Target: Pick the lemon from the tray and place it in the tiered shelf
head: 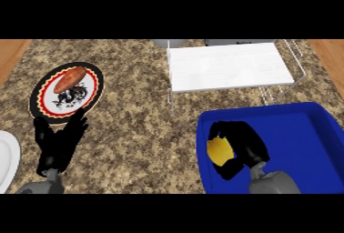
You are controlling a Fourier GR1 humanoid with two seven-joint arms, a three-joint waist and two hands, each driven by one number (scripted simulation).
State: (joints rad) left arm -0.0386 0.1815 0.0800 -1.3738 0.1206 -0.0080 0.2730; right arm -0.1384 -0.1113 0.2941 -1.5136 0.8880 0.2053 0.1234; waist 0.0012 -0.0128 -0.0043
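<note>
Lemon: the lemon (219, 152) lies in the left part of the blue tray (295, 136), near its left wall, with only a yellow patch showing.
Long axis: the visible patch is taller than wide and seems to run towards the far side of the desk; its ends are covered, so which way it points cannot be told.
Right robot hand: the right robot hand (247, 142) is curled round the lemon, fingers arching over its far and right sides and the thumb below it.
Hidden: whether the lemon rests on the tray floor or is lifted off it cannot be told.
Tray: it sits on the right of the desk (134, 127), its near side cut off by the view's lower edge.
Tiered shelf: the white tiered shelf (228, 68) stands just beyond the tray; only its top level and thin wire legs show.
Left robot hand: the left robot hand (59, 139) rests open, fingers up, at the lower left.
Plate: a patterned plate (39, 88) beyond that hand carries a sweet potato (69, 80).
Left edge: a white round object (5, 157) is mostly cut off.
</note>
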